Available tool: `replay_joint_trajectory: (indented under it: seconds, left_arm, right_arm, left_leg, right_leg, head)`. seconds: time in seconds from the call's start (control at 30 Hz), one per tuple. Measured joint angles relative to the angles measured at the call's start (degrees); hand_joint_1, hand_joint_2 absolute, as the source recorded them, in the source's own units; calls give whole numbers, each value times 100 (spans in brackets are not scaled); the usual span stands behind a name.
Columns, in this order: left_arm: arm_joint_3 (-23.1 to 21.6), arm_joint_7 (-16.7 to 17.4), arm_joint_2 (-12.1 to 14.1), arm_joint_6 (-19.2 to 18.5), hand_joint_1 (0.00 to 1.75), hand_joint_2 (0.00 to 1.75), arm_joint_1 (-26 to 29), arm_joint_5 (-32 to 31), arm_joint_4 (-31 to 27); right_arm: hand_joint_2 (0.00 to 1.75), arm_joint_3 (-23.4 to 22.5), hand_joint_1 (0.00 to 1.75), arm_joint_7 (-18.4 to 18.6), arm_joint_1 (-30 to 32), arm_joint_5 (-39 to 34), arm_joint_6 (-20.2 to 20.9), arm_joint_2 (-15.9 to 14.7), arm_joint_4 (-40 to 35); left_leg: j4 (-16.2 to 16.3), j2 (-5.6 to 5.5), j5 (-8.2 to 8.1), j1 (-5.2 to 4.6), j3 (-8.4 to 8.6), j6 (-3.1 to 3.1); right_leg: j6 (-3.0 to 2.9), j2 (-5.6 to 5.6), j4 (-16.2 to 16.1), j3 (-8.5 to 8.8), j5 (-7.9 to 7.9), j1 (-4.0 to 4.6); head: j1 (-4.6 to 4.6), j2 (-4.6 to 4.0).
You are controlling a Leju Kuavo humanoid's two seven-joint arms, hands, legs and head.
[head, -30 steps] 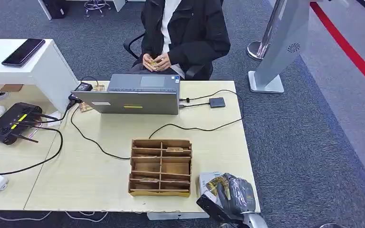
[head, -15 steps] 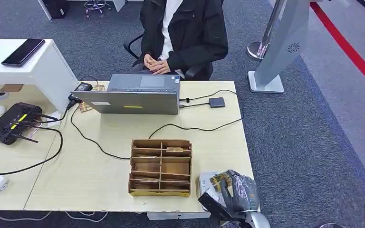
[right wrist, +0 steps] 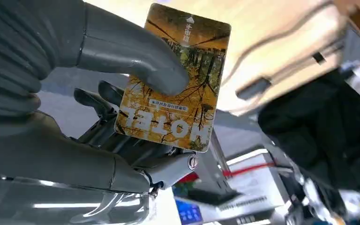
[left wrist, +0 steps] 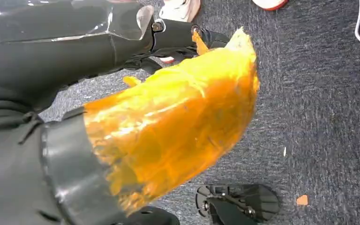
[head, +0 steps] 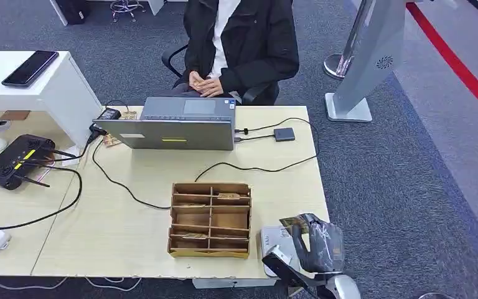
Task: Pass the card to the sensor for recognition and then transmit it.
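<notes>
Right hand (head: 319, 246) pinching hotel card (right wrist: 176, 77) between thumb and fingers, now lifting clear of white sensor (head: 272, 238) at table's near corner after hovering lower over it. Reading likely done; handing over to seated person (head: 239, 43) pending.

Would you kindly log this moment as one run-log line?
right hand: pinches card | location: above sensor | left hand: hanging, state unclear
</notes>
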Motion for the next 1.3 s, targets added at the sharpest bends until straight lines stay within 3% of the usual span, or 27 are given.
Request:
replay_joint_trajectory:
  seconds: [0.53,1.3]
  left_arm:
    - [-107,-4,-17,-26,0,0,-70,13,0]
    - [-264,72,-24,-83,0,0,-140,-81,0]
  right_arm:
    - [175,-70,175,-415,-80,393,-81,122,-852]
    - [175,107,175,-686,-742,618,46,238,-1176]
  left_leg:
    - [0,0,0,0,-2,0]
    - [0,-1,1,0,-3,0]
  right_leg:
    - [0,0,0,0,0,0]
    - [0,-1,1,1,1,0]
  head:
    - [0,0]
    - [2,0]
